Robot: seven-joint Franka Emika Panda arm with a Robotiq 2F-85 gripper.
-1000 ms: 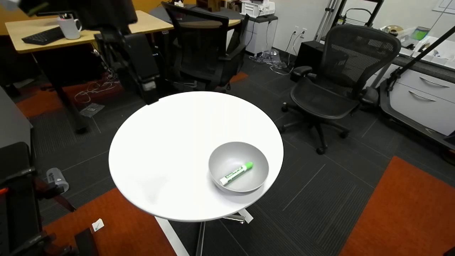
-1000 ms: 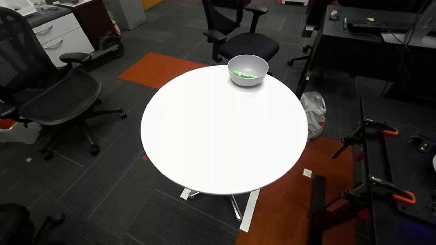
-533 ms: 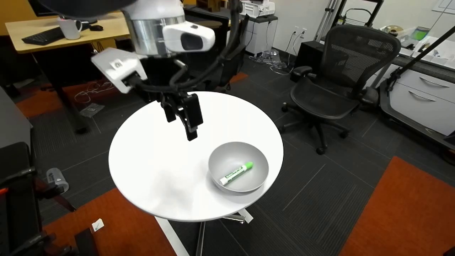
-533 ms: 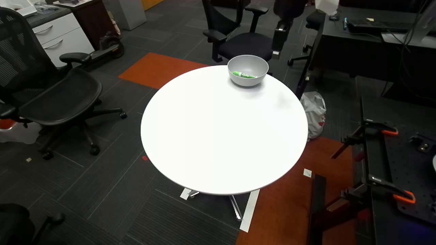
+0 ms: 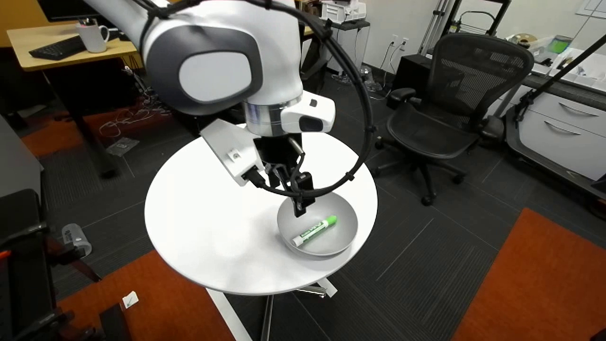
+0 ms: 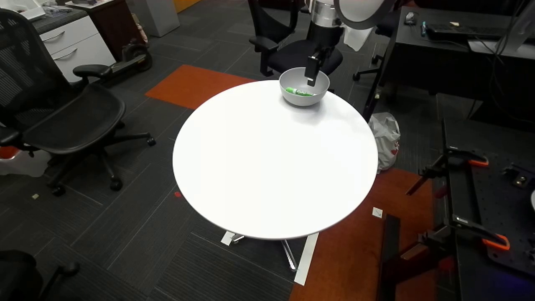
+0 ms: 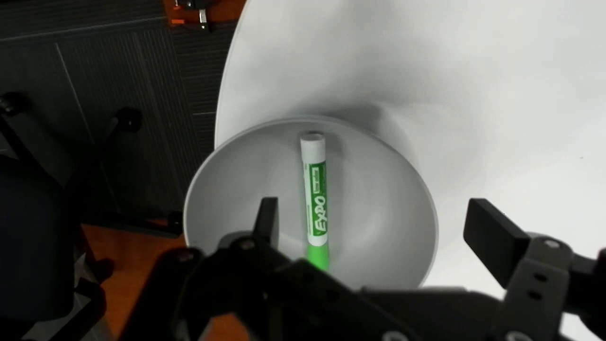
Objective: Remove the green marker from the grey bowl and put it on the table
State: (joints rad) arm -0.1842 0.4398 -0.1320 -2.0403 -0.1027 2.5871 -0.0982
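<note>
White table (image 6: 276, 159) below the fingers (image 7: 494, 241), grey bowl (image 7: 383, 189) partly below them now instead of off beside
Gripper's (image 7: 374, 208) spread super wide, green marker (image 7: 316, 189) still sitting in the bowl, between the fingers in the wrist view

In an exterior view, the table (image 5: 208, 213) bears the bowl (image 5: 340, 237) at four o'clock; in it lies the Expo marker (image 5: 315, 230).
</note>
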